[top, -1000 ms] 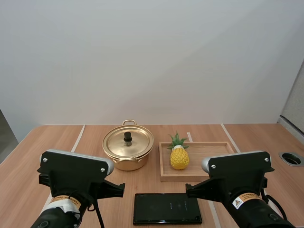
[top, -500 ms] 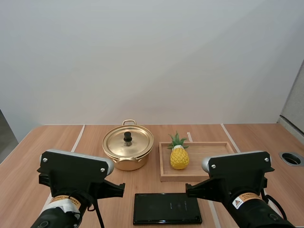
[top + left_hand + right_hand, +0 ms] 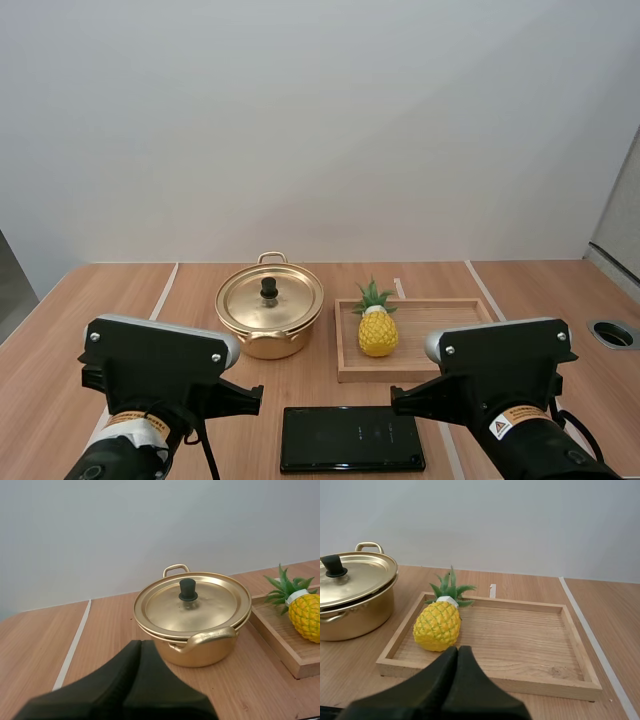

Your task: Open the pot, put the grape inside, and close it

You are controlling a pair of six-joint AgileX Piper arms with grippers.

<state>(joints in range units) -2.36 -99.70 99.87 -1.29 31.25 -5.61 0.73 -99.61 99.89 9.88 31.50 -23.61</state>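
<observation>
Nothing has shifted across the last second: arms, pot and tray sit exactly as they did, so the rig is idle at this instant.

The pot (image 3: 269,319) stands on the table (image 3: 120,290), left of centre, with its lid (image 3: 192,602) seated flat and the black knob (image 3: 187,589) upright. Just right of it lies the wooden tray (image 3: 530,645), holding a toy pineapple (image 3: 438,625) at its left end. No grape is in sight; the pineapple is the only fruit, so the task wording and the scene disagree. A black slab (image 3: 351,439) lies near, between the arms.

The left gripper (image 3: 137,652) has its fingers pressed together as one wedge, holding nothing, aimed at the pot. The right gripper (image 3: 457,656) is likewise closed and empty, just near of the pineapple.

Judgement: a seated lid fits either a pot awaiting opening or one closed again; its contents are hidden.
</observation>
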